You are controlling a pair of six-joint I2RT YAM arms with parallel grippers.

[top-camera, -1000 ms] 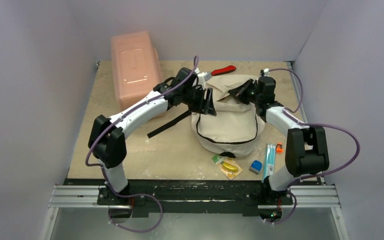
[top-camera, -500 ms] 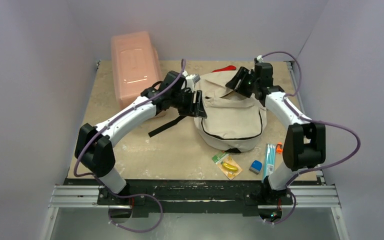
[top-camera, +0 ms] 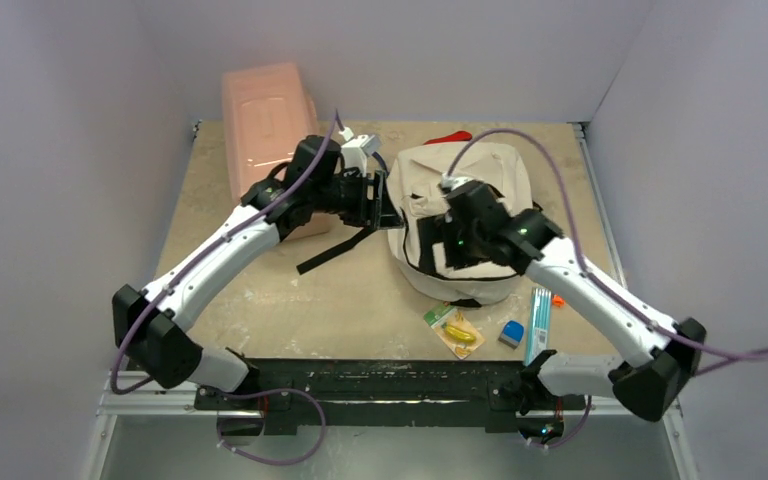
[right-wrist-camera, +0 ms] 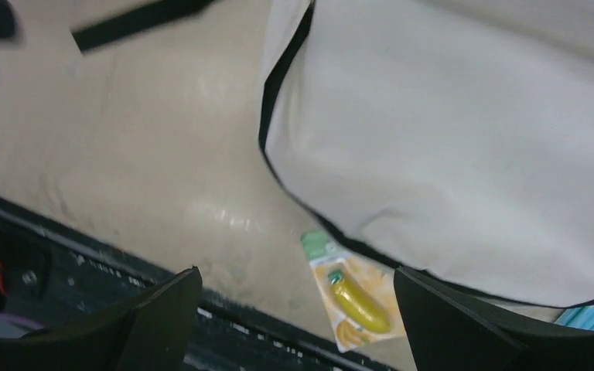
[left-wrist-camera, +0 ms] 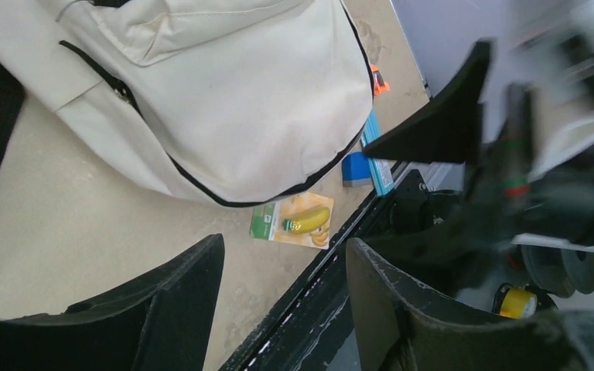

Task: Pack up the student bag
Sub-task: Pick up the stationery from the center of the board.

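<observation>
Top external: your right arm (top-camera: 580, 280) covers much of the student bag (top-camera: 500, 165), which lies mid-table. Left wrist: your left gripper (left-wrist-camera: 285, 246) stands apart and empty; the banana card (left-wrist-camera: 298, 222) print is unreadable. Right wrist: your right gripper (right-wrist-camera: 295, 272) is spread wide and empty, with the bag cut off.

White arms (top-camera: 225, 250), chunky black joints (top-camera: 157, 335), long looping purple cables (top-camera: 520, 134).

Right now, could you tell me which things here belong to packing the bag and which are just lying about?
Job, likely: bag, banana packet, blue block, pen pack, red item.
Lying about, seemingly: pink box.
</observation>
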